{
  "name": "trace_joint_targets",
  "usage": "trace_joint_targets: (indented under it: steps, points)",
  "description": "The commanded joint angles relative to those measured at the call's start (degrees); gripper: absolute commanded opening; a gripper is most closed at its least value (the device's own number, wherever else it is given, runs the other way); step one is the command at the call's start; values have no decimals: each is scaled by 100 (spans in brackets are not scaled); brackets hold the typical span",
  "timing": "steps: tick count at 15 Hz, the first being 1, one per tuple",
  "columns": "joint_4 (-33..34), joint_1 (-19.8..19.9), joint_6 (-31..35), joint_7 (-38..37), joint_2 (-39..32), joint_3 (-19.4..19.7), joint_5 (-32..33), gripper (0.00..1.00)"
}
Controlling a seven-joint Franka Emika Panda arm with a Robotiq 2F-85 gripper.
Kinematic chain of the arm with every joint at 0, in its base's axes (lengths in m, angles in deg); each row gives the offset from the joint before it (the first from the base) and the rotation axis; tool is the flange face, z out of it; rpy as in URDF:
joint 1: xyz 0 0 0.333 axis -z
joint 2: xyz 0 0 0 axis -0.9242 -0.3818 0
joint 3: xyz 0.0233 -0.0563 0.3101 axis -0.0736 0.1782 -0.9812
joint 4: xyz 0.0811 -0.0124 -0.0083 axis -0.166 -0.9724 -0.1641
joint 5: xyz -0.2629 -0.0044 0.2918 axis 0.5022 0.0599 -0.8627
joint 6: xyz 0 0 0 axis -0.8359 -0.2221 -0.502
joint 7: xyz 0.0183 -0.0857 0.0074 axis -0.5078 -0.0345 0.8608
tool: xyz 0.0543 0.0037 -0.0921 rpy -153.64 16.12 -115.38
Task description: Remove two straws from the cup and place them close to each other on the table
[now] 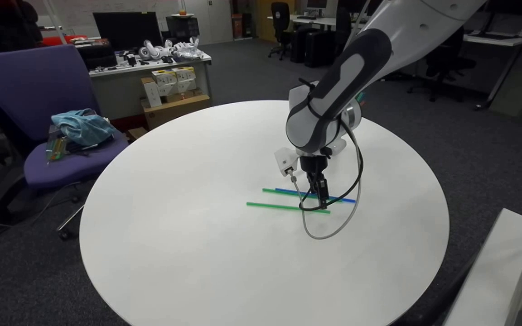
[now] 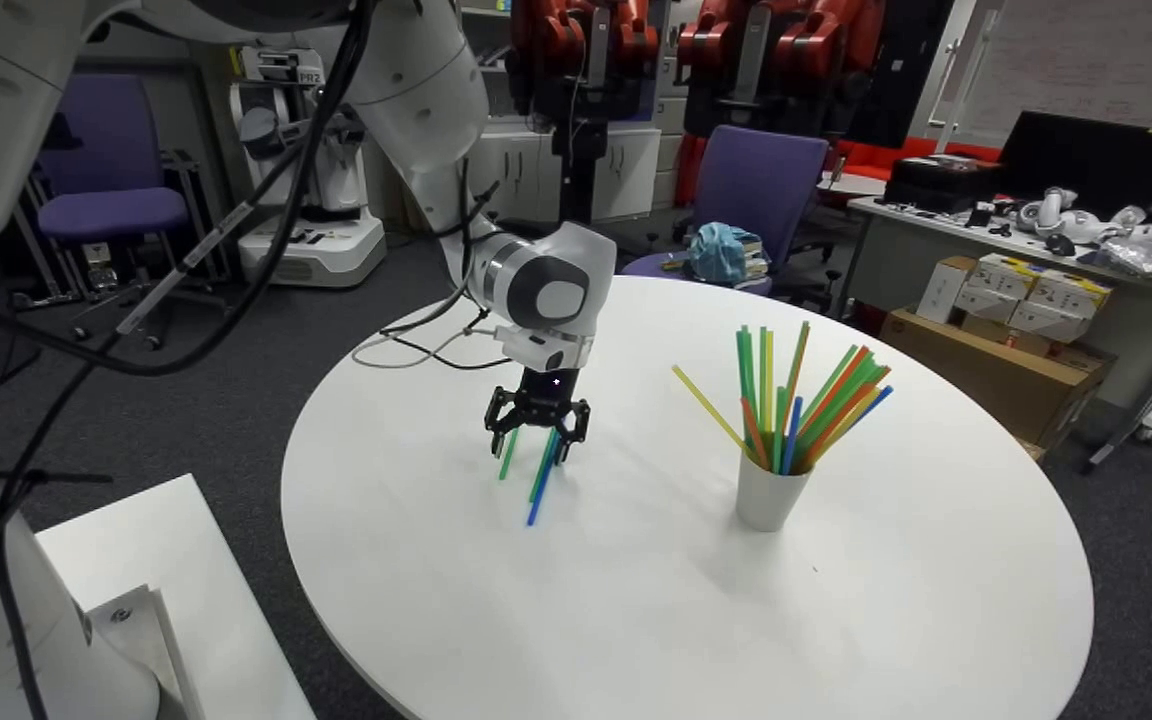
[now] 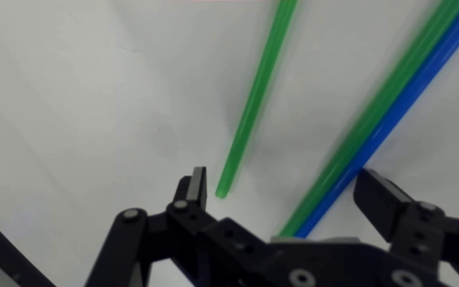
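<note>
The white cup (image 2: 768,498) stands upright on the round white table (image 2: 636,620), holding several coloured straws (image 2: 836,415). In an exterior view the arm hides the cup. A green straw (image 3: 385,99) and a blue straw (image 3: 389,119) lie side by side, touching, on the table. Another green straw (image 3: 253,105) lies apart from them, at a slight angle. My gripper (image 3: 283,175) is open, low over the table, with the straws between its fingers. Its right finger in the wrist view meets the blue straw's edge; whether they touch I cannot tell. The gripper also shows in an exterior view (image 2: 530,452).
One yellow straw (image 2: 708,405) leans far out of the cup on the gripper's side. A loose cable (image 1: 358,172) hangs from the wrist down near the table top. A purple chair (image 1: 39,99) with a blue cloth stands beyond the table's edge.
</note>
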Motion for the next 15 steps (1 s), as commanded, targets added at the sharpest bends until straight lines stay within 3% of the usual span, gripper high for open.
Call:
trace_joint_targets:
  steps: [1, 15]
  points:
    - [70, -84, -264, 64, 124, -79, 26, 100]
    - [238, -160, -573, 154, 23, -227, -25, 100]
